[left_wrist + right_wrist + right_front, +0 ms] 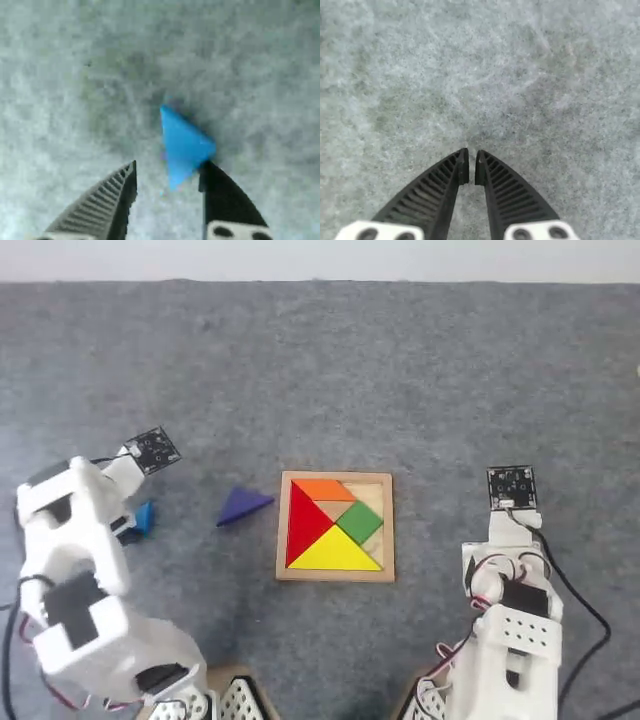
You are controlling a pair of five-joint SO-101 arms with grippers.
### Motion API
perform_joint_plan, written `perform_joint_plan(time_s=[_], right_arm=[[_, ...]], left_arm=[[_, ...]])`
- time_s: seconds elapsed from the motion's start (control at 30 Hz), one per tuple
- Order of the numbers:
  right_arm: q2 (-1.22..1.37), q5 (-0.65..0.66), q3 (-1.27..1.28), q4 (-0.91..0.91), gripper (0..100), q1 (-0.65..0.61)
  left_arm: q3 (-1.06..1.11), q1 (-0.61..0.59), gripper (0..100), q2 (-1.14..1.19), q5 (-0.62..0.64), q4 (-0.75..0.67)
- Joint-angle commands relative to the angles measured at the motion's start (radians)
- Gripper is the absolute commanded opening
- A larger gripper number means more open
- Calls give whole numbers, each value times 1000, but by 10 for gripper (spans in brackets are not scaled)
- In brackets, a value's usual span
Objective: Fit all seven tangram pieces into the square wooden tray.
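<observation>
- High view: the square wooden tray [282,530] is seen at the middle of the grey carpet [320,370], between the two arms.
- Five pieces are seated in it: a red triangle [303,523], a yellow triangle [335,553], an orange piece [322,489], a green square [359,521] and a small tan triangle. Pale patches are left along the tray's right side; these are bare floor.
- A purple triangle [243,505] is left loose on the carpet just to the left of the tray, apart from its rim.
- The blue triangle [143,517] is found farther left, well apart from the tray and right at the left arm's tip.
- In the left wrist view the left gripper [169,167] is partly open and nothing is grasped. The blue triangle [184,146] lies flat between the jaws.
- Its long edge is turned toward the ribbed finger [112,200], with a gap between. Its opposite corner is at, or touching, the black finger [222,195].
- A squeeze would therefore be taken across the piece's short span, and the piece is likely to be pushed sideways before it is pinched.
- The left arm is judged the nearer for both loose pieces.
- The right gripper [471,160] is pressed closed on nothing above bare carpet, to the right of the tray.
- Open carpet is available between the blue triangle and the tray, though the purple triangle sits close to that path.
</observation>
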Motion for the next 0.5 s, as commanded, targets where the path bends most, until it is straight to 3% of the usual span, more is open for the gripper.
perform_joint_plan(time_s=[0.0, 0.2, 0.47], right_arm=[[-25, -8, -6, -21, 48, -5], [-25, -8, -6, -21, 48, -5], [-25, -8, -6, -21, 48, -5]], left_arm=[[-58, 20, 199, 37, -2, 2], [2, 84, 199, 37, 2, -3], [21, 164, 199, 37, 127, 0]])
